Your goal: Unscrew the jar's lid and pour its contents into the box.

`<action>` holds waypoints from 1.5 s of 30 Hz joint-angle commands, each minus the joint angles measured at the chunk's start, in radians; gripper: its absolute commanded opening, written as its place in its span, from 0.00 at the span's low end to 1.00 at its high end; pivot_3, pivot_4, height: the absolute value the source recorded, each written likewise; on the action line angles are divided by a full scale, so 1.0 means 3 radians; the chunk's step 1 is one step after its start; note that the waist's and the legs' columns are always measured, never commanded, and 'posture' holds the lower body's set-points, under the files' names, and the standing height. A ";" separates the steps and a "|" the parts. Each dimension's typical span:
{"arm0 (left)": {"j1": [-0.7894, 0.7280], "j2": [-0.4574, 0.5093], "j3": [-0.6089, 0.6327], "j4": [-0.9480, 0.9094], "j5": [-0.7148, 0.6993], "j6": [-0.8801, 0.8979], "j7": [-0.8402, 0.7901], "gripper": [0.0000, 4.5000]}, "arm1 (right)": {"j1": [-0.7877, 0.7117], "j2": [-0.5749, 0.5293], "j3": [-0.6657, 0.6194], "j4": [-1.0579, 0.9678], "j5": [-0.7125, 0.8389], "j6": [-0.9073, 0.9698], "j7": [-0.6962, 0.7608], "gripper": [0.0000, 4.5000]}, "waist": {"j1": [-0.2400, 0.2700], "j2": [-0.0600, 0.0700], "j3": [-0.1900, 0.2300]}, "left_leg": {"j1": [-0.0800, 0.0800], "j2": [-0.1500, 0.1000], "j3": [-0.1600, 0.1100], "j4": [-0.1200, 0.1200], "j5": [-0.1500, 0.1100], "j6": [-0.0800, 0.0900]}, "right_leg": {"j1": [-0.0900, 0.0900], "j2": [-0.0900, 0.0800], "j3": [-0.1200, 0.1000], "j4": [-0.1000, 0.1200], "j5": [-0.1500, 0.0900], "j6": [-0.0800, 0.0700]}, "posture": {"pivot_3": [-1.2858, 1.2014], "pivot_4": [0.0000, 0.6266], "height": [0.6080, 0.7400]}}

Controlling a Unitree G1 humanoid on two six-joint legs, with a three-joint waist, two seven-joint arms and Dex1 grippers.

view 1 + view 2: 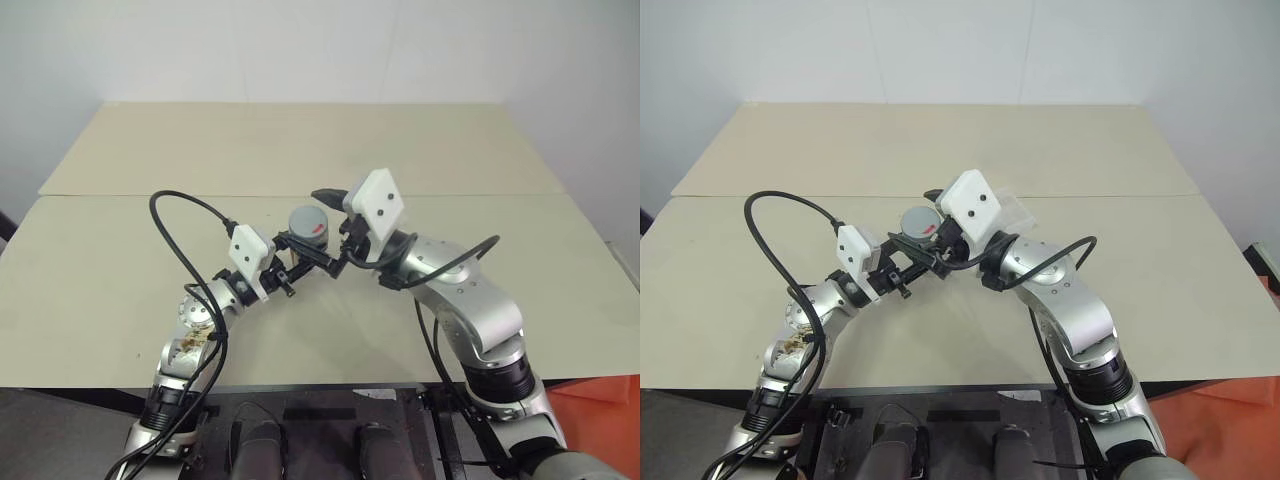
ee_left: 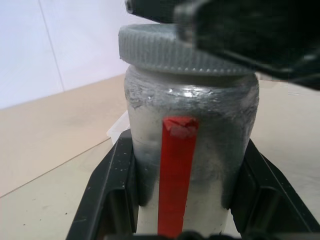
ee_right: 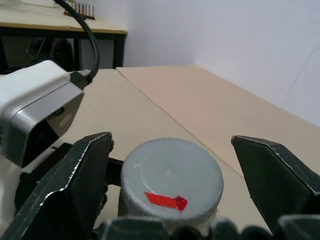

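- The left gripper [image 2: 187,200] is clamped on the jar [image 2: 190,150], one black finger [image 2: 107,195] pressed to each side of the silvery body.
- The jar stands upright between those fingers, held up off the table [image 1: 120,290].
- A red strip [image 2: 175,175] runs down the jar's side, facing back toward the left wrist.
- The lid [image 3: 172,175] sits on top of the jar; its ribbed grey rim overhangs the body slightly.
- A red mark [image 3: 165,201] lies on the lid's flat top, near the edge closest to the right wrist.
- The right gripper [image 3: 172,160] hangs above and around the lid with its jaws spread wide, holding nothing.
- In the right wrist view, one right finger [image 3: 75,185] stands to one side of the lid and the other to the far side, each with a gap to the rim.
- In the left wrist view, a dark part of the right gripper crosses over the lid's top edge; whether it touches cannot be told.
- From the head views, the two grippers meet over the middle of the table, the left one reaching in from the left and the right one from the right.
- A clear box [image 1: 1012,210] lies on the table just beyond the right gripper's white camera block [image 1: 970,205], mostly hidden behind it.
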 commanded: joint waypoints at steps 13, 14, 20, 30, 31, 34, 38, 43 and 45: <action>-0.0112 -0.0014 -0.0003 -0.0064 0.0005 -0.0074 -0.0004 0.43 | -0.0017 0.0067 -0.0066 -0.0043 0.0044 0.0076 -0.0025 0.80 | 0.0000 0.0000 0.0000 | 0.0000 0.0000 0.0000 0.0000 0.0000 0.0000 | 0.0000 0.0000 0.0000 0.0000 0.0000 0.0000 | 0.52 0.24 1.00; -0.0115 -0.0019 -0.0005 -0.0061 0.0005 -0.0073 -0.0002 0.43 | -0.0016 0.0063 -0.0065 -0.0044 0.0039 0.0077 -0.0026 0.73 | 0.0001 0.0000 0.0000 | 0.0000 0.0000 0.0000 0.0000 0.0000 0.0000 | 0.0000 0.0000 0.0000 0.0000 0.0000 0.0000 | 0.52 0.24 1.00; -0.0116 -0.0034 -0.0031 -0.0045 -0.0014 -0.0075 -0.0053 0.43 | 0.0004 0.0030 -0.0030 -0.0053 -0.0002 0.0092 -0.0034 0.62 | 0.0000 0.0000 0.0000 | 0.0000 0.0000 0.0000 0.0000 0.0000 0.0000 | 0.0000 0.0000 0.0000 0.0001 0.0000 0.0000 | 0.52 0.24 1.00; 0.0042 0.0237 -0.0075 -0.0507 -0.0439 0.0211 -0.0578 0.43 | -0.0233 -0.0526 -0.0243 0.0230 0.0638 -0.0151 0.1318 0.62 | -0.0005 0.0000 0.0000 | 0.0000 0.0000 0.0001 0.0002 0.0000 0.0001 | 0.0001 0.0000 0.0000 -0.0001 0.0000 0.0000 | 0.52 0.24 1.00; 0.0053 0.0281 -0.0097 -0.0553 -0.0462 0.0245 -0.0632 0.43 | -0.0290 -0.0603 -0.0239 0.0317 0.0704 -0.0226 0.1543 0.62 | -0.0005 0.0000 0.0000 | 0.0001 0.0001 0.0000 0.0002 0.0000 0.0001 | 0.0002 0.0000 0.0000 -0.0001 0.0000 0.0000 | 0.52 0.24 1.00; 0.0051 0.0340 -0.0121 -0.0613 -0.0527 0.0325 -0.0714 0.43 | -0.0452 -0.0703 -0.0214 0.0595 0.0846 -0.0439 0.2117 0.62 | -0.0005 0.0000 0.0000 | 0.0006 0.0002 0.0000 0.0002 0.0000 0.0001 | 0.0007 0.0002 -0.0001 -0.0001 0.0000 0.0000 | 0.52 0.24 1.00; 0.0021 0.0359 -0.0123 -0.0619 -0.0596 0.0393 -0.0788 0.43 | -0.0778 -0.0722 -0.0089 0.1170 0.0908 -0.0727 0.3003 0.62 | -0.0013 0.0000 0.0000 | 0.0006 0.0002 0.0001 0.0003 0.0000 0.0001 | 0.0007 0.0002 -0.0001 -0.0001 0.0000 0.0000 | 0.52 0.24 1.00; -0.0032 0.0347 -0.0137 -0.0601 -0.0608 0.0406 -0.0821 0.43 | -0.1251 -0.0649 0.0205 0.2108 0.0837 -0.1059 0.3753 0.62 | -0.0012 0.0000 0.0000 | 0.0006 0.0003 0.0001 0.0004 0.0000 0.0000 | 0.0007 0.0003 -0.0001 0.0000 0.0000 0.0000 | 0.52 0.24 1.00; -0.0044 0.0341 -0.0145 -0.0602 -0.0605 0.0412 -0.0825 0.43 | -0.1375 -0.0732 0.0434 0.2326 0.0981 -0.1202 0.3772 0.62 | -0.0010 0.0000 0.0000 | 0.0006 0.0003 0.0001 0.0004 0.0000 0.0001 | 0.0006 0.0002 -0.0001 0.0001 0.0000 0.0000 | 0.52 0.24 1.00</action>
